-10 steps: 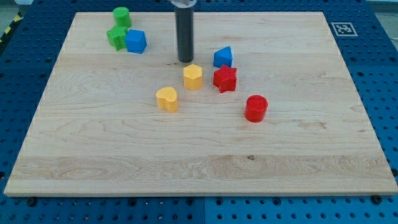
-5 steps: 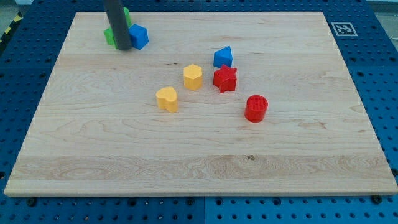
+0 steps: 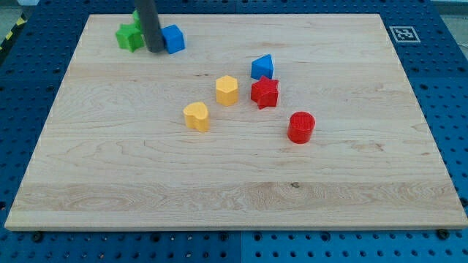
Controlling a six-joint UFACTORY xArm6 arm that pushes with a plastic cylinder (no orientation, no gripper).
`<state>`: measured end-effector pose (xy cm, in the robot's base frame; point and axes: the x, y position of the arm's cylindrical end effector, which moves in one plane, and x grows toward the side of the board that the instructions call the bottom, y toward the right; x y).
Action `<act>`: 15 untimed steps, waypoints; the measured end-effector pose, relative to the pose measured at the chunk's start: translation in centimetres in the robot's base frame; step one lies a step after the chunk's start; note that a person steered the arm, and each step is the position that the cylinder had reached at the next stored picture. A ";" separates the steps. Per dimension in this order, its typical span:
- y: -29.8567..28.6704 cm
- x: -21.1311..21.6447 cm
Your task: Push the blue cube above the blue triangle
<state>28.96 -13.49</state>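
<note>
Currently my tip (image 3: 155,50) sits at the far left of the wooden board (image 3: 234,190), pressed against the blue cube's (image 3: 174,39) left face; a bare rod, grasping nothing. Green star block (image 3: 129,36) lies just left of the rod. Blue triangle (image 3: 262,67) stands well right and nearer, touching the red star (image 3: 265,92). Yellow hexagon (image 3: 227,90), yellow heart-like block (image 3: 196,116), red cylinder (image 3: 300,127) nearer. Cube's orientation unclear.
</note>
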 end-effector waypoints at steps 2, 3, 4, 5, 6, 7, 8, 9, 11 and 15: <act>7.4 -0.3; 6.5 -1.2; 4.0 -1.2; 2.0 -1.2; 2.0 -2.2; 2.1 -3.1; 2.4 -3.1; 3.4 -4.4; 4.0 -6.5; 8.8 -4.5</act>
<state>24.46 -4.66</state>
